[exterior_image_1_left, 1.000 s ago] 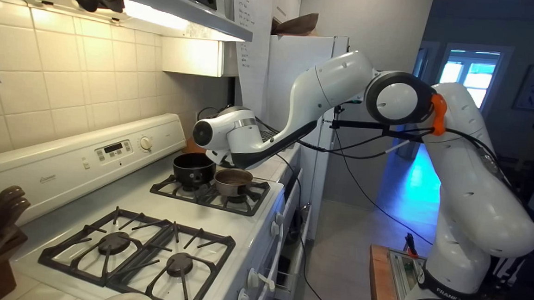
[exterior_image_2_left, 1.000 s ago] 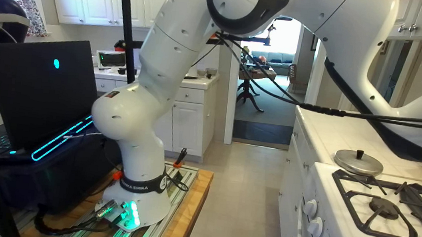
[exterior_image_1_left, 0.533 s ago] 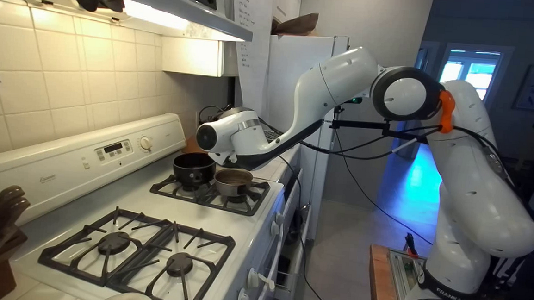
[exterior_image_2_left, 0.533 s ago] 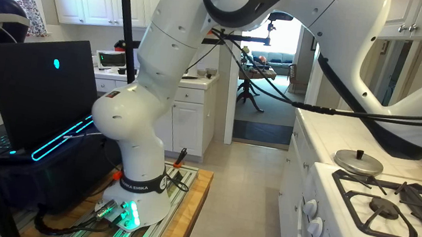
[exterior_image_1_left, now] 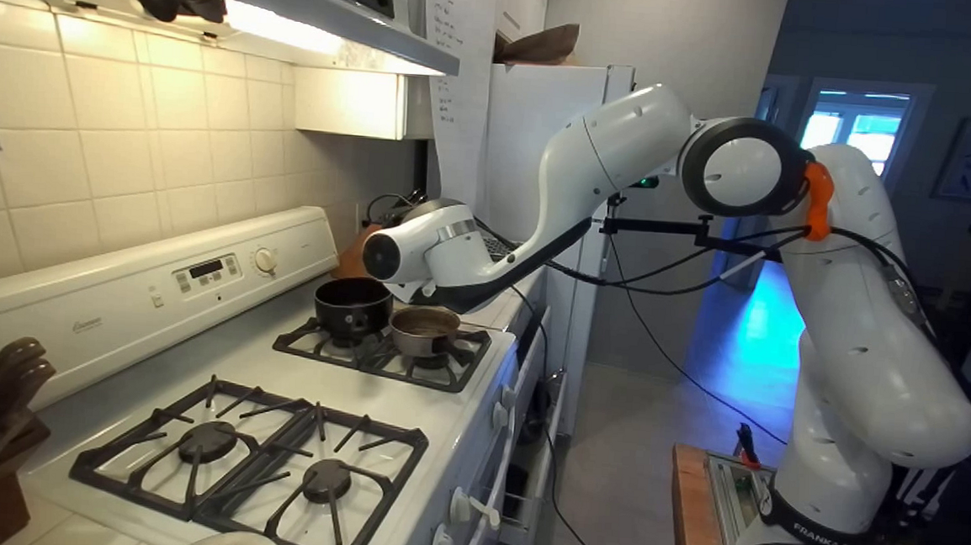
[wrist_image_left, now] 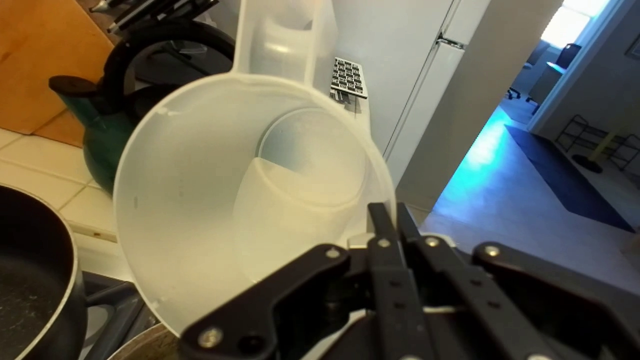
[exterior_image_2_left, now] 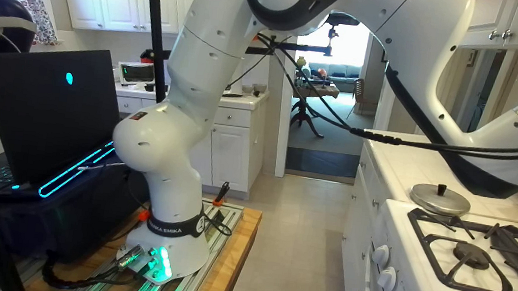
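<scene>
Near the stove point(exterior_image_1_left: 294, 376), a jug point(wrist_image_left: 185, 200) pinched at its rim

In the wrist view the white fridge point(wrist_image_left: 390, 50) stands beyond the jug, between 1 and 2 o'clock. In an exterior view the stove spreads toward 8 o'clock from the middle joint of the arm point(exterior_image_1_left: 743, 172). A black pot point(exterior_image_1_left: 348, 319) sits on the stove; in the wrist view the pot shows between 8 and 9 o'clock from the jug. A green kettle point(wrist_image_left: 102, 155) with a black handle stands behind the jug at 10 o'clock. The jug is cloudy white plastic, its mouth facing the lens and its handle at 12 o'clock. A smaller saucepan point(exterior_image_1_left: 418, 337) sits just beside the black pot, its edge showing at 7 o'clock from the jug. The gripper point(wrist_image_left: 393, 212) has its jaws pressed together on the jug's rim, at about 3 o'clock of the mouth.
</scene>
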{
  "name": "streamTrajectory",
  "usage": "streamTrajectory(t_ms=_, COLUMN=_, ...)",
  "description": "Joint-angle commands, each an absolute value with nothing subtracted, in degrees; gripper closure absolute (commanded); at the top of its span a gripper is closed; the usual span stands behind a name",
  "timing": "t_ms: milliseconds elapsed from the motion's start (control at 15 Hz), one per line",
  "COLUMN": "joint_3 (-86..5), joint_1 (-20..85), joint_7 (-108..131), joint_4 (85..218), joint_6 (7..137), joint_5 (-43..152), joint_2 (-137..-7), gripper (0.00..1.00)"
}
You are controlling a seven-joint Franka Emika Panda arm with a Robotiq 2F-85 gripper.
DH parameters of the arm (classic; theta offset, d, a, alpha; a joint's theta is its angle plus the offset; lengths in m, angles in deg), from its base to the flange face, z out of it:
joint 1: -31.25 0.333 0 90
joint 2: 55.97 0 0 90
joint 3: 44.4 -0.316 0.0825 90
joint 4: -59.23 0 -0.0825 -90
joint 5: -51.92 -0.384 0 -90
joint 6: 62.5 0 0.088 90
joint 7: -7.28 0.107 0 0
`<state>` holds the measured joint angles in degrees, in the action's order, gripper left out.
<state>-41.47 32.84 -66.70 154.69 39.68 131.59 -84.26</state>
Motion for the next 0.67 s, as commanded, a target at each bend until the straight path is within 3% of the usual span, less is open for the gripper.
streamTrajectory(t_ms=0, joint_3=-42.01, joint_1=32.06, joint_7=-64.05, joint_4=156.31, joint_6=38.67, joint_5=132.82, joint_2=-82.47, gripper=0.99)
streamTrajectory(t_ms=600, joint_3=-42.00, joint_1=28.23, joint_7=-58.14, joint_4=155.83, joint_6=39.80, joint_5=128.73, joint_2=-82.10, gripper=0.99)
